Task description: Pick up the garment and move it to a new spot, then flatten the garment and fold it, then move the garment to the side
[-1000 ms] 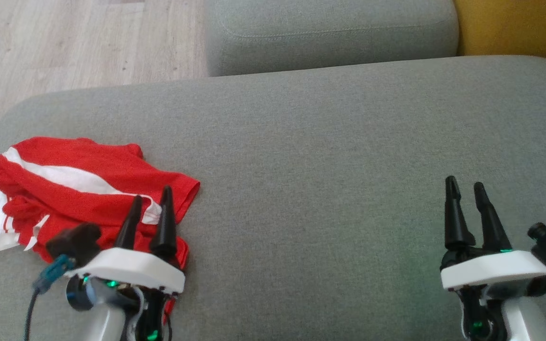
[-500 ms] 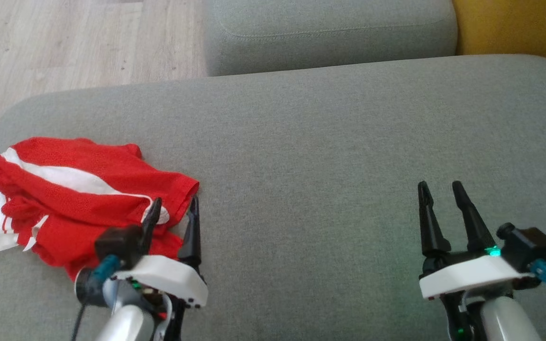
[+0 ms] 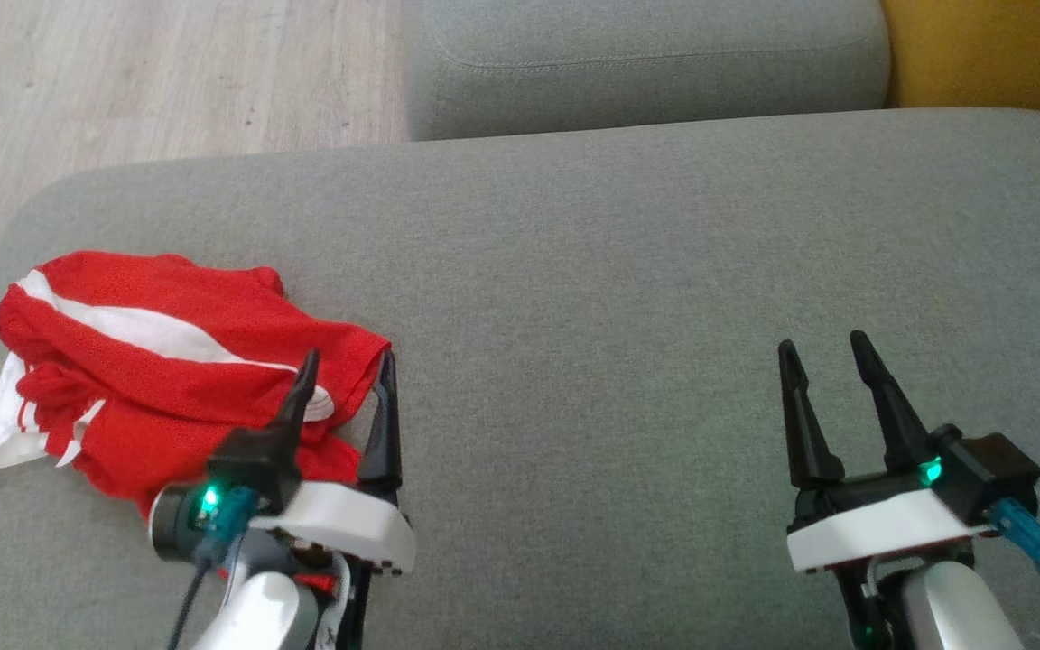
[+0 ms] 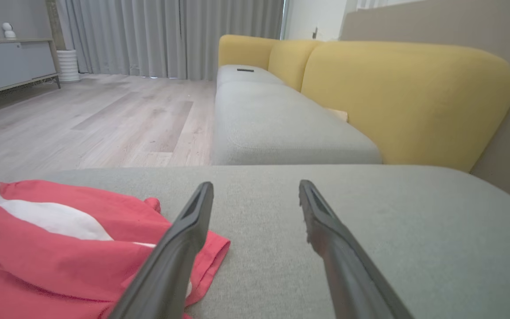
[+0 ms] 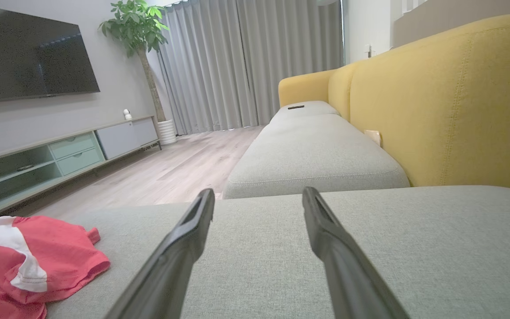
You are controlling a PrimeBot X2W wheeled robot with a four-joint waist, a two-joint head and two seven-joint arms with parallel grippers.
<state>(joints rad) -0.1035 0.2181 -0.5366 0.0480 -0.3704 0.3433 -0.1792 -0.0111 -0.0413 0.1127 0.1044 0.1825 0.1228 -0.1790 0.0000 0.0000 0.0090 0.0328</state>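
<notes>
A crumpled red garment with white stripes (image 3: 159,379) lies on the left part of the grey sofa cushion (image 3: 619,298); it also lies low at the left in the left wrist view (image 4: 60,243) and in the right wrist view (image 5: 29,261). My left gripper (image 3: 347,372) hovers open over the garment's right edge, its left finger above the red cloth and its right finger just past the hem, with nothing held. At the lower right my right gripper (image 3: 825,350) is open too, above bare cushion and far from the garment.
A second grey cushion (image 3: 646,68) adjoins at the back, with the yellow backrest (image 3: 989,54) to the right. Wooden floor (image 3: 123,81) lies beyond the cushion's left and far edges. A TV cabinet (image 5: 60,155) stands across the room.
My left gripper has shifted right, from over the garment's middle to its right hem. The right gripper has moved left and a little forward. The camera shifted slightly.
</notes>
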